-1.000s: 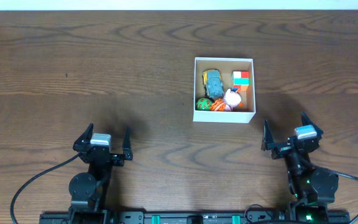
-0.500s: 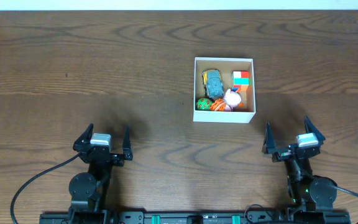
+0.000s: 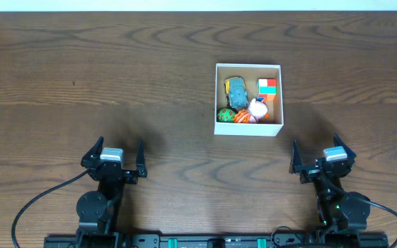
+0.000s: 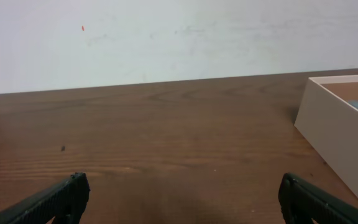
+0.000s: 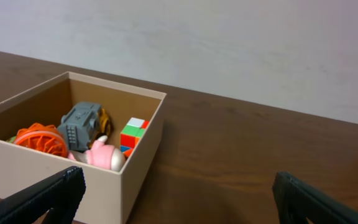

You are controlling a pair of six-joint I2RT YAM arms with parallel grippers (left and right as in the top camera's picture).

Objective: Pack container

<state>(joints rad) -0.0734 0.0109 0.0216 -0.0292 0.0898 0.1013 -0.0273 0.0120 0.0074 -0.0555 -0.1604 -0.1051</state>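
Note:
The container (image 3: 248,129) is a square white cardboard box right of the table's centre; it also shows in the right wrist view (image 5: 143,147) and at the right edge of the left wrist view (image 4: 340,130). Inside lie a grey toy car (image 3: 236,91), a colour cube (image 3: 267,86), a pink-and-white toy (image 3: 257,108), an orange ball (image 3: 242,116) and a green ball (image 3: 225,114). My left gripper (image 3: 113,157) is open and empty at the front left. My right gripper (image 3: 321,157) is open and empty, in front of and right of the container.
The dark wooden table (image 3: 116,76) runs to a white wall at the back. Black cables (image 3: 26,207) loop from both grippers out to the sides and down to the front edge.
The right gripper has drawn back toward the front edge and shifted slightly. The left arm and the container have not moved.

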